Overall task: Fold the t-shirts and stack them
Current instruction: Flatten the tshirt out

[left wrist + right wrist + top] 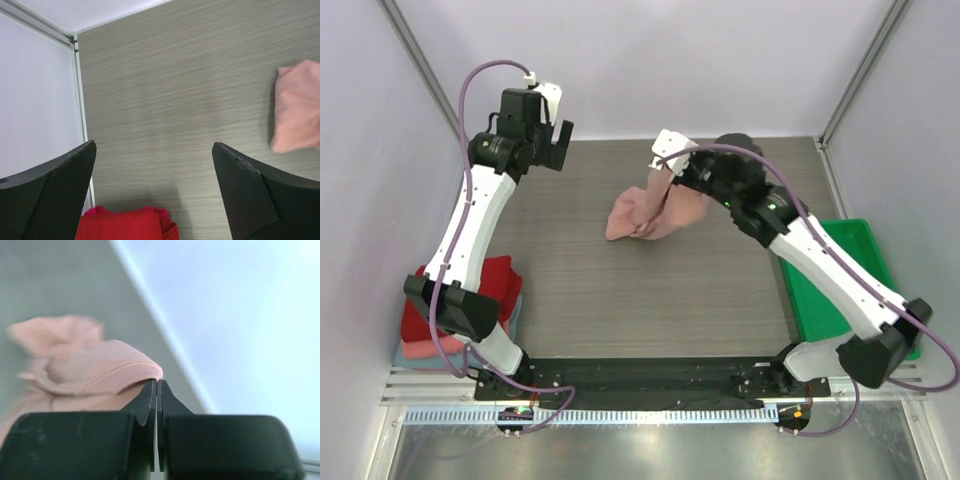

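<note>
Pink t-shirt (645,212), its edge in the tight-shut right gripper (157,385); left gripper (154,145) wide open, empty.

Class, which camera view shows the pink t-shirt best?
Top external: most of the pink t-shirt shows, bunched up. The left wrist view catches only one end; the right wrist view gives a blurred close-up.

Dusty-pink t-shirt (645,212) is showing plain pink, its ribbed hem the same shade. Counter (650,300) is reading grey-brown with fine grain streaks. Red tee (498,280) is topping the stack, with salmon-pink tee (420,350) and light-blue tee (518,312) peeking out underneath. Tray (860,250) is glowing bright green. Left arm (470,225) and right arm (830,265) are showing white shells, black joints and purple cables (465,100). Fingers (50,195) are looking matte black.
</note>
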